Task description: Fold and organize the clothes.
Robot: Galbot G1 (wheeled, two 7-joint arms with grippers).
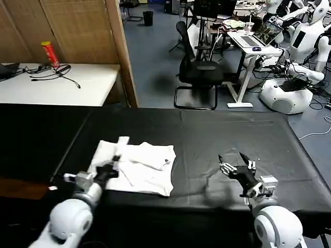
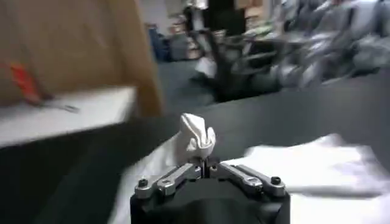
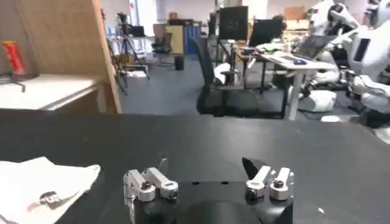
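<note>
The clothes, a white T-shirt [image 1: 142, 168], lie partly folded on the black table cover [image 1: 207, 134], left of centre near the front edge. My left gripper [image 1: 115, 164] sits over the shirt's left part, shut on a pinch of its fabric. In the left wrist view a bunch of white cloth [image 2: 196, 135] sticks up from the closed left gripper [image 2: 203, 163]. My right gripper [image 1: 235, 164] hovers open over bare cover to the right of the shirt, holding nothing. In the right wrist view, the right gripper [image 3: 206, 165] has the shirt [image 3: 42, 185] off to one side, a small dark print showing.
A white side table [image 1: 57, 82] with a red can [image 1: 50, 53] and cables stands at the back left beside a wooden partition [image 1: 121, 46]. Behind the table are an office chair [image 1: 199, 72], a desk with a laptop [image 1: 258, 39] and white robots [image 1: 289, 88].
</note>
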